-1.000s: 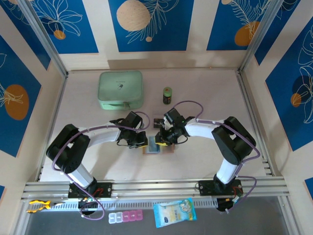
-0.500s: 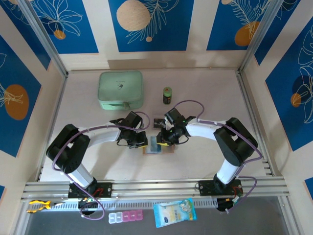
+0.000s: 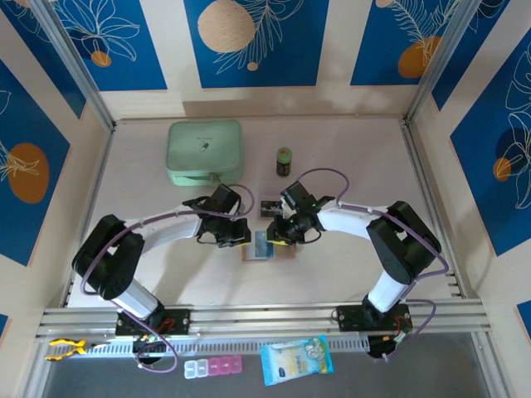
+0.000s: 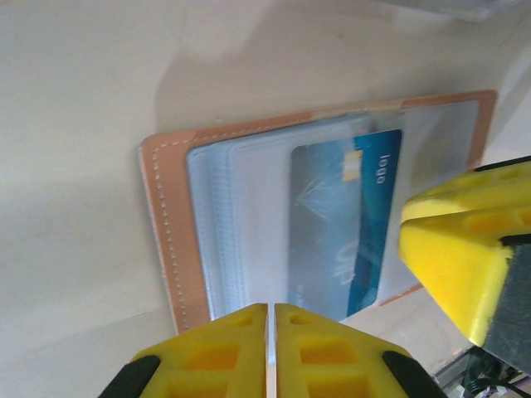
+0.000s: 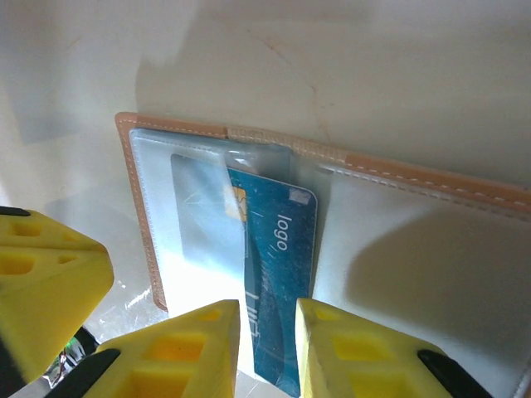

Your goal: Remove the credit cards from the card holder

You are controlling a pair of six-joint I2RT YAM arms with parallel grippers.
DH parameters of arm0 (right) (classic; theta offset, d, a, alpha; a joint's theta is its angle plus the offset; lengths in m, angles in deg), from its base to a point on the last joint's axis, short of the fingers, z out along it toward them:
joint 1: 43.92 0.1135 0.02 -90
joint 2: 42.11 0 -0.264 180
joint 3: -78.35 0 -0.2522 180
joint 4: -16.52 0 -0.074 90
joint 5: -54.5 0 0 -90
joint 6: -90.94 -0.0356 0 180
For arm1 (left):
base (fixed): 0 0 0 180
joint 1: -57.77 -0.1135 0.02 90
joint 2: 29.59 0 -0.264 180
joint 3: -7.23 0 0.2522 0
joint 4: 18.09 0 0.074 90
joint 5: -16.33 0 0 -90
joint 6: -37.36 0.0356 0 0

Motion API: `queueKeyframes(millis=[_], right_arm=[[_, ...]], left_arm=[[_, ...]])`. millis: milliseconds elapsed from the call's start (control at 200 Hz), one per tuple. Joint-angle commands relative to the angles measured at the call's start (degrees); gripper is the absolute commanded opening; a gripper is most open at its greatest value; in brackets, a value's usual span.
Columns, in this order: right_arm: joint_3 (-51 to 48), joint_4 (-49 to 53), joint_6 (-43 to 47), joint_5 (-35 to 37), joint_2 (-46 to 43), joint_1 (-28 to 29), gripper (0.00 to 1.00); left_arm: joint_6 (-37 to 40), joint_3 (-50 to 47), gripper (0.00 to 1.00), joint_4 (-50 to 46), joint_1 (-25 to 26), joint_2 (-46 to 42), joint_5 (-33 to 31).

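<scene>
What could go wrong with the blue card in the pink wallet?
The blue card is partly tucked under a clear sleeve, so a pull might snag or bend it. The card holder lies open and loose on the table; it could slide along with the card. The left jaws are shut by its edge, but whether they pin it down I cannot tell. The right jaws stand slightly apart at the card's near end and may slip off.

Lab test cell; aluminium frame rail (image 3: 265, 319), blue-patterned wall panels (image 3: 253, 41)

Open salmon card holder (image 5: 415, 174) holds blue credit card (image 5: 278, 274).
</scene>
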Motion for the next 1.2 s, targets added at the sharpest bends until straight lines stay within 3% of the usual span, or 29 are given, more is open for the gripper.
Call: queueKeyframes(millis=[0, 455, 1195], right_arm=[[-0.92, 0.42, -0.34, -0.36, -2.15, -0.63, 0.26], [-1.93, -0.26, -0.75, -2.31, -1.52, -1.52, 0.29], [-1.73, -2.19, -0.67, -4.85, 2.21, -1.79, 0.29]], left_arm=[[0.57, 1.84, 0.10, -0.96, 0.55, -0.30, 1.45], [-0.68, 1.07, 0.07, 4.76, 2.58, 5.04, 4.55], [1.61, 2.36, 0.03, -1.43, 2.61, 7.56, 0.60]])
